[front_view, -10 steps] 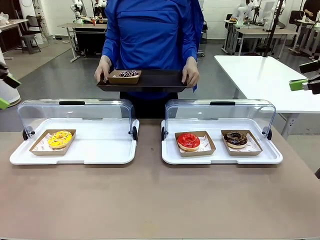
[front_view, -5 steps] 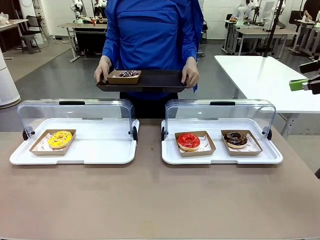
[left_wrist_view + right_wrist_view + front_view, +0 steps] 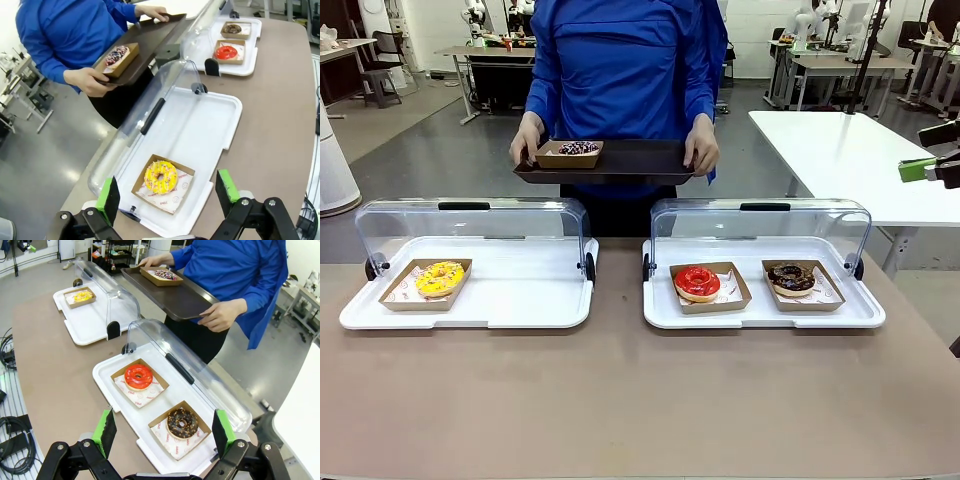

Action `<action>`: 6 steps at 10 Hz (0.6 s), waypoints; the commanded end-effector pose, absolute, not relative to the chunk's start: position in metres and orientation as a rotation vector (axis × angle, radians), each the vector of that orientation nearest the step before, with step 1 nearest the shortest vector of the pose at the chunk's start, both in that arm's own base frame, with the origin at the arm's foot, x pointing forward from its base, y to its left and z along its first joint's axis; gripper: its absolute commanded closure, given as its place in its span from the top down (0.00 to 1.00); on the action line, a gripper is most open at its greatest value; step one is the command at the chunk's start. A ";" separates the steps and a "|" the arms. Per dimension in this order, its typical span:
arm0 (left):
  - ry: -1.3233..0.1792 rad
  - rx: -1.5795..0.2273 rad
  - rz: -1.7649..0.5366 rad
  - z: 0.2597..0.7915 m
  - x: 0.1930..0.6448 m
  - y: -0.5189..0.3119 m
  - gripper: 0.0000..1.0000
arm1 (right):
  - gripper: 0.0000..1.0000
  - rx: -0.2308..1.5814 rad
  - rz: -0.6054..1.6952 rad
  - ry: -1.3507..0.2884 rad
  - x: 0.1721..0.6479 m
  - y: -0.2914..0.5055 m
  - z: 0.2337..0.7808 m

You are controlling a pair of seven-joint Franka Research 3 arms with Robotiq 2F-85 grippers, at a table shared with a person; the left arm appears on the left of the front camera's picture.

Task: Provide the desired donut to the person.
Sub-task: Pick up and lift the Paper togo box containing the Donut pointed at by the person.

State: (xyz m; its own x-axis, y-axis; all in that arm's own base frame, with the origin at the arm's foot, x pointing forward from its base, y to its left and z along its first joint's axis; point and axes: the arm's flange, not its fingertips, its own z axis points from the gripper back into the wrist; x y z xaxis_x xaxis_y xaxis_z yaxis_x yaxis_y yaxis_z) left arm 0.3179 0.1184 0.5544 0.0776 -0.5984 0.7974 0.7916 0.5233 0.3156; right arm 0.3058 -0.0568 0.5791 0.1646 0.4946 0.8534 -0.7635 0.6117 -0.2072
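Front view: the person [image 3: 620,70] stands at the far side of the worktop [image 3: 620,400] and holds a dark serving tray [image 3: 640,160] level, one hand at each end. A sprinkled donut [image 3: 577,148] in a cardboard boat sits at the tray's left end. The rest of the tray is bare, probably kept free for the donut to be handed over. Nearer, two white display cases lie side by side, their clear lids swung back to the far side so the contents can be reached from above. The left display case [image 3: 520,310] holds a yellow donut [image 3: 440,277] at its left end. The right display case [image 3: 760,318] holds a red donut [image 3: 698,281] with a chocolate donut [image 3: 791,277] to its right. Each sits in its own cardboard boat, which gives the jaws something to grip other than icing. Nothing here shows which donut the person wants.

Left wrist view: the left gripper [image 3: 168,192] hangs above the left case with its jaws spread fully and nothing in them. The yellow donut lies below, framed between the two fingers, well apart from them.

Right wrist view: the right gripper [image 3: 164,432] hovers above the right case, its jaws also wide and empty. The chocolate donut lies framed between its fingers and the red one sits beside it. The person's tray waits beyond the lid.
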 end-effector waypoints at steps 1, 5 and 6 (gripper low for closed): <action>-1.163 -0.220 -1.066 0.543 0.319 0.118 1.00 | 1.00 0.300 0.933 -1.073 0.307 -0.057 0.577; -1.195 -0.223 -1.074 0.541 0.324 0.119 1.00 | 1.00 0.300 0.933 -1.073 0.307 -0.057 0.577; -1.209 -0.222 -1.059 0.542 0.325 0.119 1.00 | 1.00 0.300 0.933 -1.073 0.307 -0.057 0.577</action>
State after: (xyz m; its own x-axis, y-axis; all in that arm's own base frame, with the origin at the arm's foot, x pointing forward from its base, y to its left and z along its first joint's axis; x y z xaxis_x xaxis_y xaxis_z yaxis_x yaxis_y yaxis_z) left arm 0.3191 0.1196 0.5489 0.0009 -0.5579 0.8299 0.7687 0.5312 0.3563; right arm 0.3058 -0.0568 0.5791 0.1646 0.4946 0.8534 -0.7635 0.6117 -0.2073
